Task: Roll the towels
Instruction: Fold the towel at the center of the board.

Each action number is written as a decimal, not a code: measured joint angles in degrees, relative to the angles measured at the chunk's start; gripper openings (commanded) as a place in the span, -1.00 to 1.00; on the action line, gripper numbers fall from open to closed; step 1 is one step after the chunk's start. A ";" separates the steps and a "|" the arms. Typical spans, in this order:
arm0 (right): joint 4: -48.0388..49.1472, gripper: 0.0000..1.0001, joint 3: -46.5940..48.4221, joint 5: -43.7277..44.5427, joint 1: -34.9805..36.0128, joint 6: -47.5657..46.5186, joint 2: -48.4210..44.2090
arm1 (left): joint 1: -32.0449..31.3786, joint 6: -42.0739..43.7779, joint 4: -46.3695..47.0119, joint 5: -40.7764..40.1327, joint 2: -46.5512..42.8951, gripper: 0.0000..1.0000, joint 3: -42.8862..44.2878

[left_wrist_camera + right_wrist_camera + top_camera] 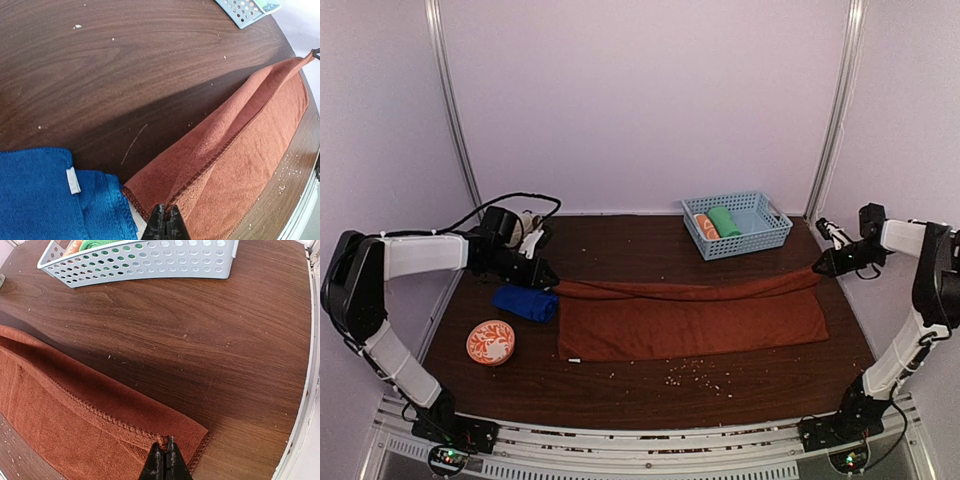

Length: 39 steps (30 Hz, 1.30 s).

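On the wooden desk (620,390), from above, the long rust-brown cloth towel (692,322) lies with its far edge lifted beside the bunched royal-blue cloth towel (525,302); the left wrist view shows the left hand (166,223) clamped on the brown one's far-left corner, the right wrist view the right hand (167,461) clamped on its far-right, so a lengthwise fold seems in hand, needing both corners carried together.

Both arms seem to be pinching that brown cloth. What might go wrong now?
The left tool and right tool each grip only a thin bit of hem on the rust-brown towel, so a corner might slip free. The blue towel lies right beside the left corner and could get dragged along.
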 measured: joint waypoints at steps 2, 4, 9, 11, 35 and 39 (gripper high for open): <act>-0.07 -1.00 -0.83 -0.24 -0.85 -0.31 -1.20 | 0.00 -0.15 -0.02 0.13 -0.63 -1.00 -0.76; -0.02 -1.00 -1.55 -0.59 -2.03 -0.50 -2.12 | 0.00 -0.28 -0.07 0.26 -1.22 -1.00 -1.53; -0.07 -1.00 -3.56 -1.44 -4.70 -0.72 -3.58 | -0.13 -0.44 -0.13 1.95 -2.12 -1.00 -3.45; -0.17 -1.00 -3.91 -1.92 -5.31 -1.11 -3.67 | -0.46 -0.44 -0.48 2.58 -2.12 -1.00 -3.82; -7.13 -1.00 -11.45 -6.62 -11.74 -13.75 -4.63 | -2.99 -0.63 -6.34 3.76 -2.75 -1.00 -8.20; -9.73 -1.00 -12.44 -7.23 -12.04 -17.77 -4.66 | -3.04 -0.70 -6.86 3.78 -2.89 -1.00 -8.44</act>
